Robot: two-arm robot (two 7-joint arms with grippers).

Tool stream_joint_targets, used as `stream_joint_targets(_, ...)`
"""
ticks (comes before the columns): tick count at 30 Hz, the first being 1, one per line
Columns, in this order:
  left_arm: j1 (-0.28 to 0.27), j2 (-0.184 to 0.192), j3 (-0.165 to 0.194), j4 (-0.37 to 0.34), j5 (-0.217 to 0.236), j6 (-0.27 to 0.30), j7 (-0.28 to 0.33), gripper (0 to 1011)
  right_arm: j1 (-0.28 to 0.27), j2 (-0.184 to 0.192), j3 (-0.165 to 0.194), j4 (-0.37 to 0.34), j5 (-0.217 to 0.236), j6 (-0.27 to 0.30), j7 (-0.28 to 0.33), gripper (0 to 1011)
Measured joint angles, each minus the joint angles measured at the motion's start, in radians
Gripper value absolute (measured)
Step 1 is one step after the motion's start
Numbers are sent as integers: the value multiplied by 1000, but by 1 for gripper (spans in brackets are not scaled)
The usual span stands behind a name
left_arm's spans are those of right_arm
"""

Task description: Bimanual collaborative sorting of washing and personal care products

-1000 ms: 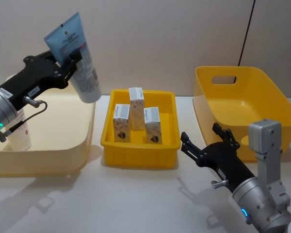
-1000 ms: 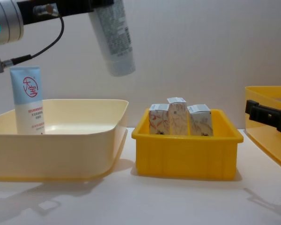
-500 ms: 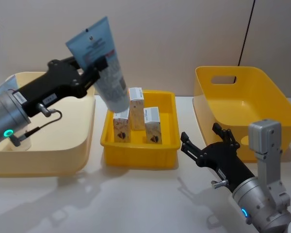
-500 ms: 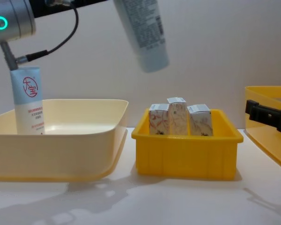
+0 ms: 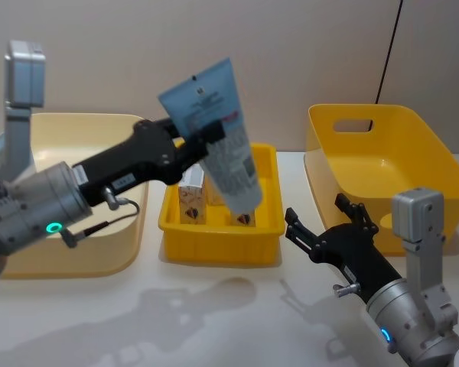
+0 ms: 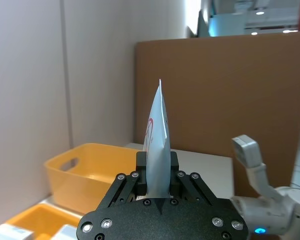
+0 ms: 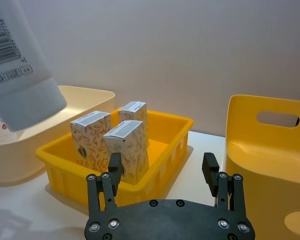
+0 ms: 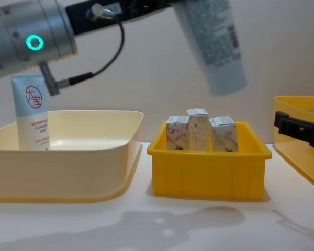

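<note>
Matte wall — glossy tapered tube

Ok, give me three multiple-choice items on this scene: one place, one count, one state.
1. Relative to the yellow tray, the grey-white tube is: A inside it; B held above it; C under it.
2. The cartons in the tray number: A two; B three; C five.
3. The right gripper is: A open and empty; B shut on a carton; C shut on the tube.
Answers: 1 B, the left gripper holds it cap-down over the tray; 2 B, three white tops show; 3 A, its gap is wide with nothing in it.
</note>
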State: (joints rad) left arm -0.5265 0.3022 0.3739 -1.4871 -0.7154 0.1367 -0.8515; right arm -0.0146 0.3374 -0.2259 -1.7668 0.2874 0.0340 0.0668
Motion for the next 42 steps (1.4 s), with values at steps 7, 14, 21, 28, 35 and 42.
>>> stream_joint_targets(7, -31, -31, 51, 63, -16, -5, -72, 240, 0, 0, 0, 0, 0, 0, 0, 1001)
stream_joint_targets(14, -51, -53, 86, 105, -26, -8, -114, 241, -1, 1, 1, -1, 1, 0, 5, 1001)
stream_joint_targets(21, -63, -65, 106, 129, -31, -11, -140, 240, -5, 17, 7, -9, 22, -7, 51, 1001)
stream_joint_targets(28, -70, -72, 116, 142, -37, -13, -154, 240, -20, 53, 25, -26, 76, -8, 137, 1001)
stream_joint_targets(35, -75, -77, 124, 151, -38, -13, -164, 240, -53, 117, 56, -58, 141, 14, 231, 1001)
stream_joint_targets(42, -75, -78, 128, 156, -36, -13, -167, 240, -110, 204, 96, -102, 195, 62, 310, 1000)
